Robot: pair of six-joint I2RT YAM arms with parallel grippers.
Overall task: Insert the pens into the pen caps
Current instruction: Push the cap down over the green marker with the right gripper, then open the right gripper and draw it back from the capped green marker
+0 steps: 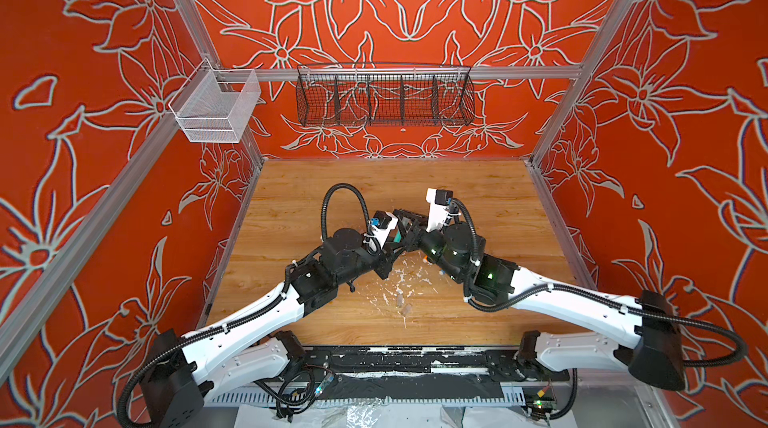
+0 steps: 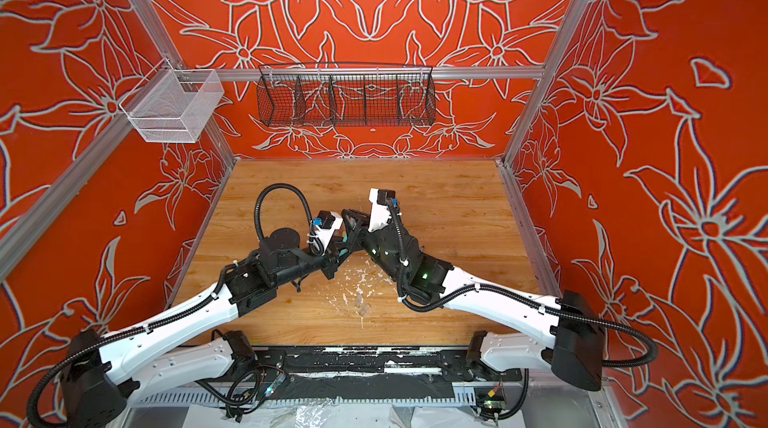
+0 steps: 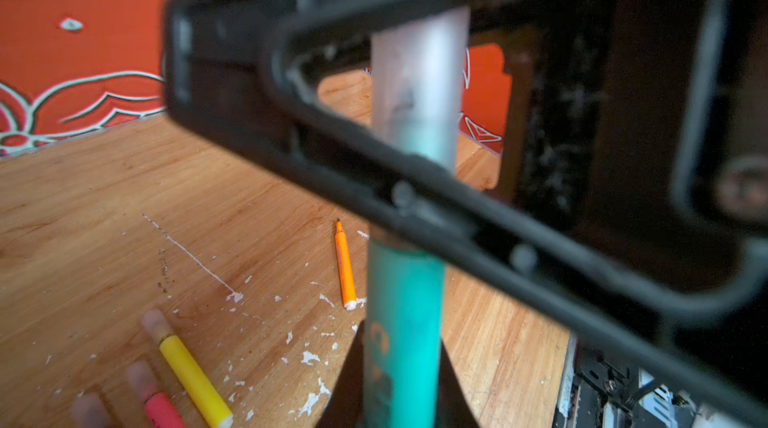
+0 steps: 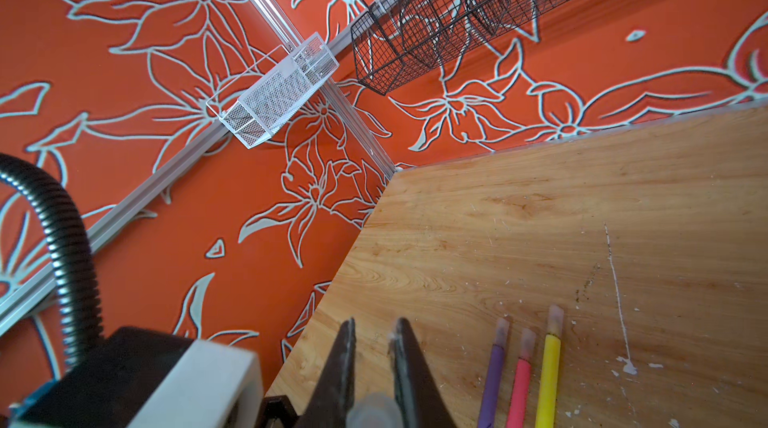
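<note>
Green pen sits clamped between the closed fingers of the left gripper. Its long axis runs out past their tips, and its tip is inside the clear cap. The right gripper pinches that cap between narrowed fingers. Purple pen, pink pen and yellow pen, all capped, lie beside the right fingers and roughly parallel to them.

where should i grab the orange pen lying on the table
Take the orange pen at mid-barrel, coming from straight above and closing across its width. It lies flat on the table with its tip bare, so keep that end free for capping.
</note>
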